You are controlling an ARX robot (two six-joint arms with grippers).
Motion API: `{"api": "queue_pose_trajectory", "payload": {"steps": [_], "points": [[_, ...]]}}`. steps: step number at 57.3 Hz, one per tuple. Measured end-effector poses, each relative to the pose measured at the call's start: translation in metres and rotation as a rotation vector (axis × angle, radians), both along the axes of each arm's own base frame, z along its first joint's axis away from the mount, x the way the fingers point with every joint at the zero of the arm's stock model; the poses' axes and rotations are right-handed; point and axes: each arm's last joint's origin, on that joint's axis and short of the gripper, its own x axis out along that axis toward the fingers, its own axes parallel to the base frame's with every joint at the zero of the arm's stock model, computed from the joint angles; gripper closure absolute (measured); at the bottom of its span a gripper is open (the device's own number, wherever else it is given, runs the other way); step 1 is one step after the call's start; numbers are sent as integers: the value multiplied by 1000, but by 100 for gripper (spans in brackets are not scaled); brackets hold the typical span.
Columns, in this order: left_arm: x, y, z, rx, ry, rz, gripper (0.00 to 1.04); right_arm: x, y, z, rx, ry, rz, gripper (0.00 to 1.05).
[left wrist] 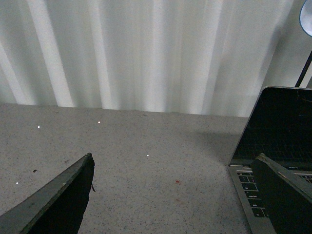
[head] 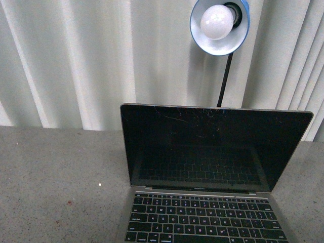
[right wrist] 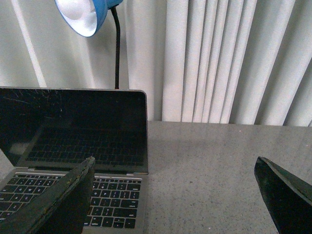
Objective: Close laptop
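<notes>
Nearest you, the left gripper [left wrist: 170, 195] is spread wide, with nothing between its dark fingers [left wrist: 53, 200]; the bare grey table [left wrist: 146, 161] and the laptop's left edge show in the gap. One of those fingers crosses in front of the laptop's [head: 212, 147] keyboard corner in the left wrist view, but you cannot tell from it whether they touch. The right gripper [right wrist: 173, 195] is spread just as wide and holds nothing either. One finger overlaps the keys on the laptop's other side and the other hangs over bare table (the front view shows you neither arm).

The laptop stands open on the table, right of centre in the front view. Its near edge is cut off by the bottom of the picture. Its black keys lie flat, and the lid stands up from the hinge, leaning forward. The screen is dark and glossy, mirrors the keys, and is scratched near its top edge.

Behind the lid a lamp [head: 218, 23] rises on a thin black stalk, its blue shade and white bulb facing you. Farthest back, a pale pleated curtain [head: 76, 61] runs along the table's far edge.
</notes>
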Motion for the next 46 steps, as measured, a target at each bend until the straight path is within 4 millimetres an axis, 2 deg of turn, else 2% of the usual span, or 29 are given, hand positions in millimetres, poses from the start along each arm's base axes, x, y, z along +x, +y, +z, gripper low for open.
{"api": "queue_pose_trajectory", "payload": {"steps": [46], "points": [[0, 0, 0, 0, 0, 0, 7, 0, 0, 0, 0, 0, 0, 7]]}}
